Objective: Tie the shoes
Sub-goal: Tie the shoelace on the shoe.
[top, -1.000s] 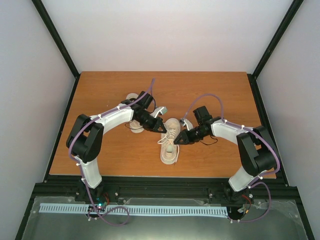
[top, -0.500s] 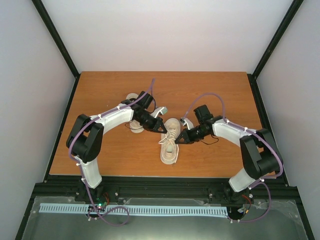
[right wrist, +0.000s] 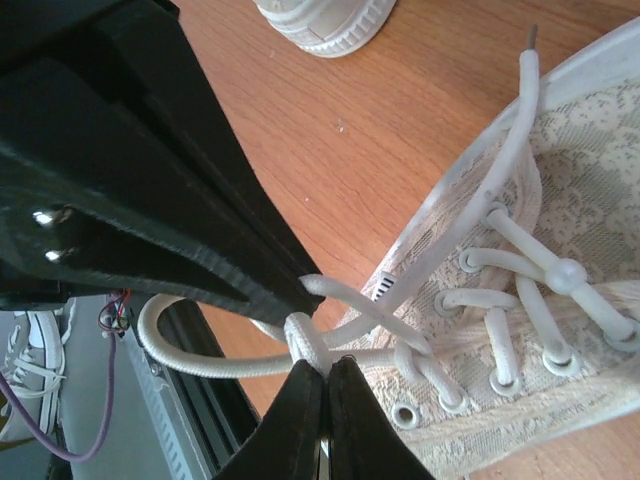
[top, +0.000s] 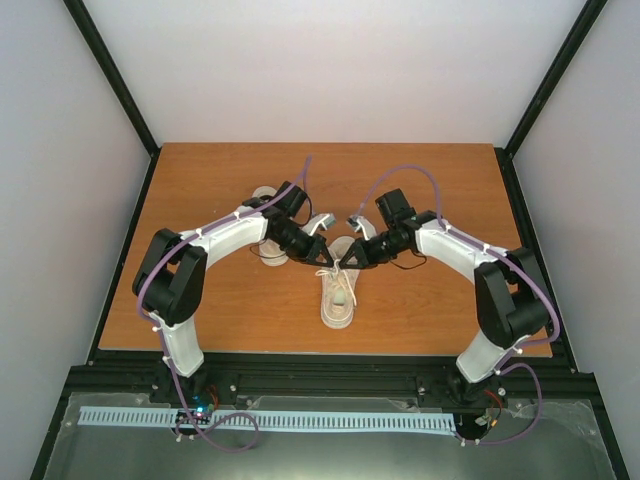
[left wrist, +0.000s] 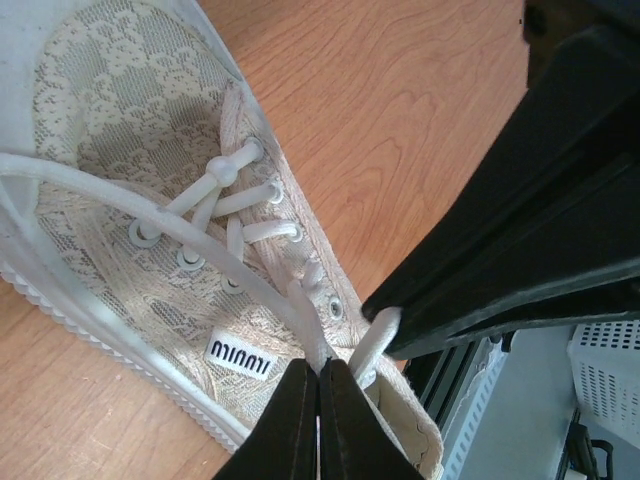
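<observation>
Pinching lace (right wrist: 210,366) strands above near shoe (top: 338,300), which sits mid-bench, lengthwise toward near edge. Left pincer (left wrist: 318,375) clamped tight on one strand, right pincer (right wrist: 326,372) clamped on other; tips almost meet over top eyelets. Strands crossed, likely first knot forming; bow not yet made. Second shoe (top: 265,195) lies partly under left arm, laces hidden. Bench (top: 440,190) shows bare wood far and right: room to pull outward. Leftward pull crowded by second shoe.
</observation>
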